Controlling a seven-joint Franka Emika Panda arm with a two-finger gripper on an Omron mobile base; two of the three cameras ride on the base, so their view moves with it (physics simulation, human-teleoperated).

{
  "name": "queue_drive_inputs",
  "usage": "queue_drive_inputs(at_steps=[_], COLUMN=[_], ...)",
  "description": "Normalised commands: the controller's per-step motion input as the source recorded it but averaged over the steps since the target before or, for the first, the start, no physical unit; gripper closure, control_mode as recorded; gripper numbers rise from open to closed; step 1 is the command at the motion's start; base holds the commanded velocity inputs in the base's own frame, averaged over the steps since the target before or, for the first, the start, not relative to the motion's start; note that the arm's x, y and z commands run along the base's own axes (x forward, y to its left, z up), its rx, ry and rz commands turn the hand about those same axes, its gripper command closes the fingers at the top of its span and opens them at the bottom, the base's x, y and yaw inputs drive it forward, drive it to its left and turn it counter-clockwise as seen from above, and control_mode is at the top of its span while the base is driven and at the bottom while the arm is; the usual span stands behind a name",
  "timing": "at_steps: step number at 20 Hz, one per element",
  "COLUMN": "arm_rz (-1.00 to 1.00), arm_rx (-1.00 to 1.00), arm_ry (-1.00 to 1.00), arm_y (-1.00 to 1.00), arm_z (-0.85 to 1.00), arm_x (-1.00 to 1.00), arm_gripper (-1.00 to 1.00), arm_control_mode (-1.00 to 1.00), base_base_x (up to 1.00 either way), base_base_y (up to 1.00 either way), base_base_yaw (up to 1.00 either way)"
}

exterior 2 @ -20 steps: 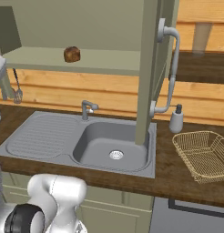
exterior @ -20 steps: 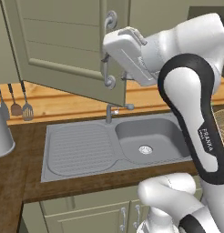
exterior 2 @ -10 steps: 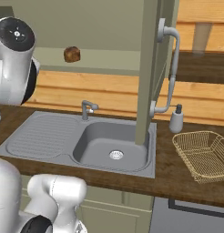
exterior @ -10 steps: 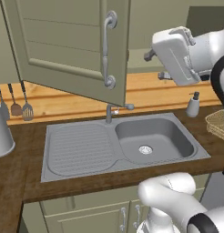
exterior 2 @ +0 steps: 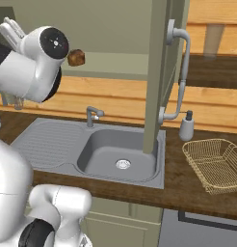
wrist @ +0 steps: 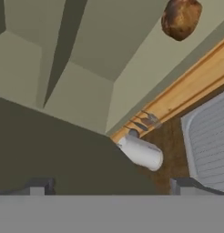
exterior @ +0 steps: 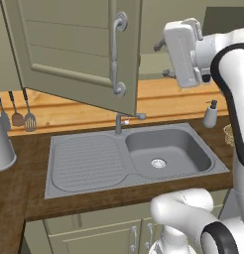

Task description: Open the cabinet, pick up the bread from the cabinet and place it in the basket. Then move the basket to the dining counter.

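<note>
The cabinet stands open, its left door [exterior: 79,49] swung out over the sink and its right door [exterior 2: 159,72] seen edge-on with a long silver handle [exterior 2: 180,72]. The bread [exterior 2: 76,58], a small dark-brown lump, sits on the pale green shelf [exterior 2: 115,65]; it also appears at the upper right of the hand view [wrist: 180,18]. My gripper [exterior: 161,60] hovers in front of the cabinet opening, right of the left door, pointing inward. Its fingertips [wrist: 38,186] are spread wide: open, with nothing between them, well short of the bread. The wicker basket [exterior 2: 214,164] rests on the worktop at the right. The dining counter is out of view.
Below the cabinet lies a grey sink [exterior 2: 120,154] with a faucet [exterior 2: 93,116]. A soap dispenser [exterior 2: 186,128] stands between sink and basket. A white canister [exterior: 2,144] and hanging utensils [exterior: 22,116] are at the left of the worktop.
My gripper has let go of the left door's handle, swung right, then come back toward the cabinet opening. The door stays open; bread and basket have not moved.
</note>
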Motion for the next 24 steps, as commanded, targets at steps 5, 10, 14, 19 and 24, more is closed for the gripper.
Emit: queue_drive_inputs(at_steps=[5,10,14,19,24], arm_rz=[0.00,0.00,0.06,0.08,0.01], arm_rx=[0.12,0.01,0.00,-0.01,-0.08], arm_ry=[0.04,0.04,0.06,0.00,-0.11], arm_y=[0.66,1.00,0.96,0.98,1.00], arm_z=[0.00,0.00,0.00,0.00,-0.11], arm_x=[0.47,0.14,0.04,-0.46,-0.20], arm_gripper=[-1.00,-1.00,-1.00,-1.00,-1.00], arm_control_mode=[-1.00,-1.00,-1.00,-1.00,-1.00], base_base_x=[0.00,0.00,0.00,0.00,0.00], base_base_y=[0.00,0.00,0.00,0.00,0.00], base_base_yaw=[0.00,0.00,0.00,0.00,0.00])
